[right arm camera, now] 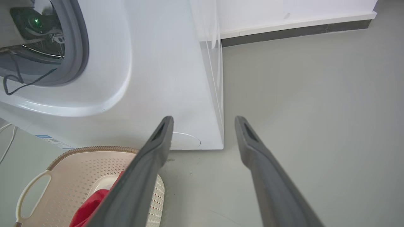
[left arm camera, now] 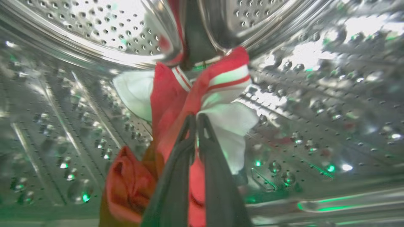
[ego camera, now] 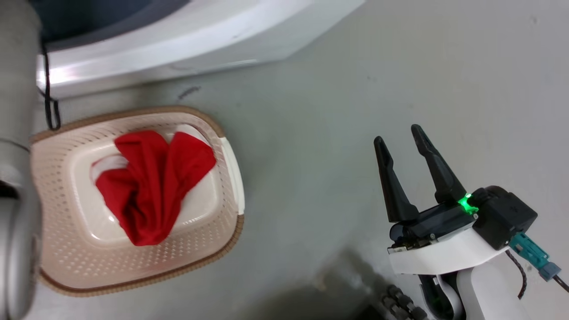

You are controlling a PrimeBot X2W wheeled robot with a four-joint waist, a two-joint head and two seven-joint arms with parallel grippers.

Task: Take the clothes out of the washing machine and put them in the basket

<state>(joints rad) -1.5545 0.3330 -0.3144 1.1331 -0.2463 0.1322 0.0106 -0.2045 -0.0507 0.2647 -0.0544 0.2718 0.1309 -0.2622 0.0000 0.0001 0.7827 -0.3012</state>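
- The left claw (left arm camera: 196, 118) is deep inside the drum (left arm camera: 315, 110) of the washer (ego camera: 178, 40). Its two fingers are pressed almost together, with only a sliver of gap at the tips.
- They are pinched on a garment (left arm camera: 176, 94) of red cloth with white stripes and white panels. The cloth bunches around the fingertips and more red fabric sags on the left side of the fingers.
- The garment's far end lies against the drum's perforated steel wall; whether any of it is lifted clear I cannot tell.
- The right claw (ego camera: 397, 134) hangs at the near right over bare floor (ego camera: 355, 89). Its fingers are spread wide apart and hold nothing.
- The basket (ego camera: 66, 249) stands on the floor to the left, just in front of the washer and well apart from the right claw.
- A red heap (ego camera: 151, 191) lies crumpled in the middle of the basket's bottom, with a bit of white showing at its left edge.
- In the right wrist view the washer's grey-rimmed porthole (right arm camera: 79, 47) is at the far left — a green light glows inside it.
- A pale grey forearm (ego camera: 15, 178) runs along the far-left edge of the head view, with a black cable (ego camera: 51, 106) looped beside it.
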